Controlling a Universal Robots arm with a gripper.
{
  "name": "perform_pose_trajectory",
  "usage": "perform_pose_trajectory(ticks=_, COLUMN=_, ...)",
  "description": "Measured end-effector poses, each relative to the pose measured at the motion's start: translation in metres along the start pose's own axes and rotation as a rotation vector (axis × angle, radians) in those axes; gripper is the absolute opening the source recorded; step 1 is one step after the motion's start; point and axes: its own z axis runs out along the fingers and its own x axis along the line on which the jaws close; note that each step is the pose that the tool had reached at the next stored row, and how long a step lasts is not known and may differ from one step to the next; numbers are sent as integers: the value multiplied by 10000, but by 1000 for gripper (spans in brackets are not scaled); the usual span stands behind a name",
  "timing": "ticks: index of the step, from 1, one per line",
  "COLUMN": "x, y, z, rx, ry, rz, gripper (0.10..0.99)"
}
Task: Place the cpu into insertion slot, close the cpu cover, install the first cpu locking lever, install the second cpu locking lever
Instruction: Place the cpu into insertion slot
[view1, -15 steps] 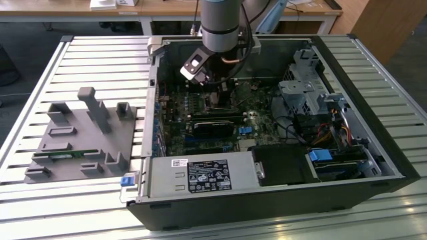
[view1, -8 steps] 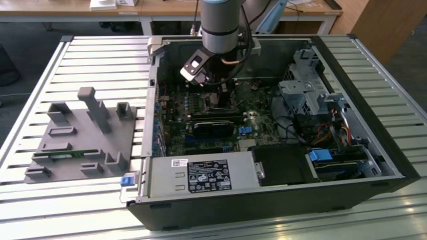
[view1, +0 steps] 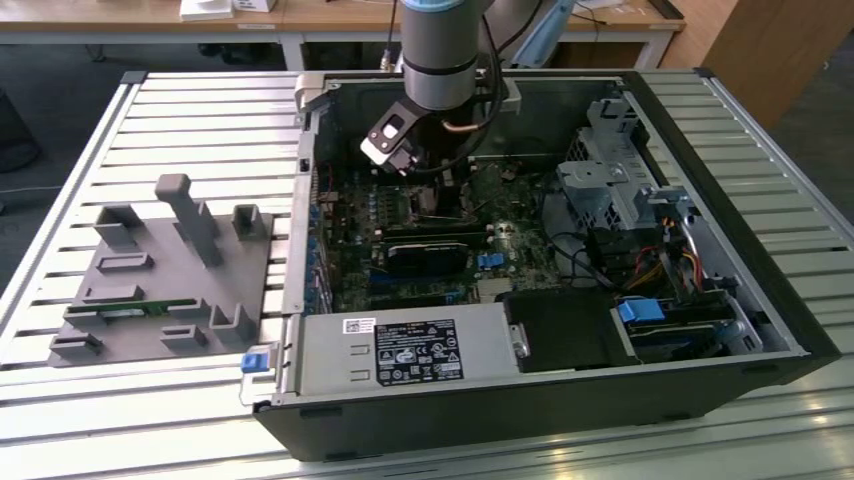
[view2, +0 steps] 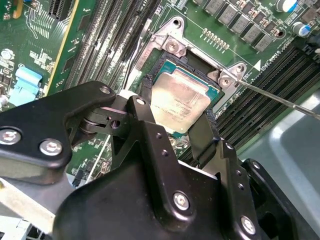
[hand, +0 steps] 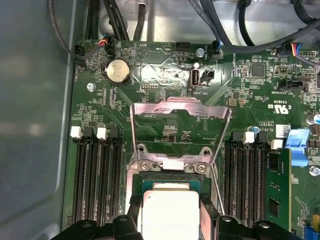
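My gripper (view2: 175, 114) reaches down into the open computer case (view1: 747, 300) over the motherboard. Its two black fingers (view2: 146, 100) press on opposite edges of the cpu (view2: 181, 99), a silver-faced square chip also seen in the first wrist view as the cpu (hand: 170, 212). The chip sits at the insertion slot (view2: 201, 66), within its dark frame; I cannot tell whether it is fully seated. The cpu cover (hand: 150, 120) stands swung open on its hinge beyond the slot. A thin locking lever (view2: 280, 99) sticks out from the socket's side, unlatched.
Black memory slots (hand: 95, 180) flank the socket on both sides. A power supply (view1: 400, 350) fills the case's near corner, and drive bays with cables (view1: 641, 230) lie on the exterior view's right. A grey fixture (view1: 160, 270) sits on the slatted table outside the case.
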Motion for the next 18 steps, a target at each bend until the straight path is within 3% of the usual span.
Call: perform_pose_trajectory(ticks=18, x=3, y=7, z=43, rx=35, ry=-3, rz=7, gripper=541)
